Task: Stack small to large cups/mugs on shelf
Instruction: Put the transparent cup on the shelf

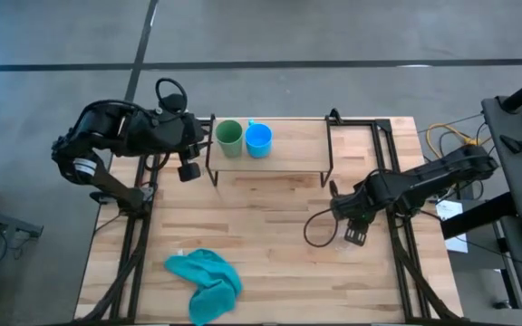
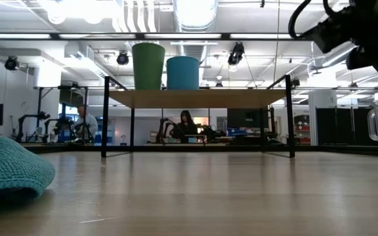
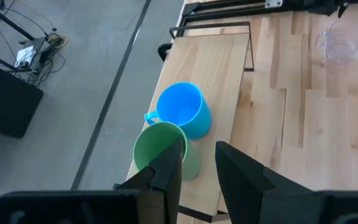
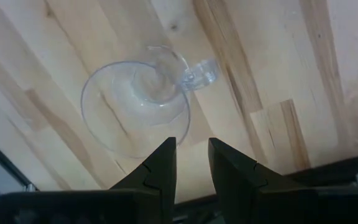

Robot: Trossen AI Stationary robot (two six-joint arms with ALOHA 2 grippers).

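A green tumbler (image 1: 229,136) and a bright blue mug (image 1: 258,139) stand upright side by side on the left part of the light-wood shelf (image 1: 293,149), open ends up; the low view shows them as green tumbler (image 2: 148,65) and blue mug (image 2: 183,72). A clear glass mug (image 4: 138,106) stands on the tabletop, handle (image 4: 199,73) to one side. My right gripper (image 4: 191,158) hovers open above it, fingers just short of its rim. My left gripper (image 3: 197,165) is open, off the shelf's left end, facing the green tumbler (image 3: 160,146).
A teal cloth (image 1: 205,279) lies crumpled near the table's near-left edge. The shelf's right half (image 1: 302,145) is bare board, on thin black legs (image 2: 104,118). A black cable loops in the air from my right gripper (image 1: 315,226). People sit in the room beyond (image 2: 188,124).
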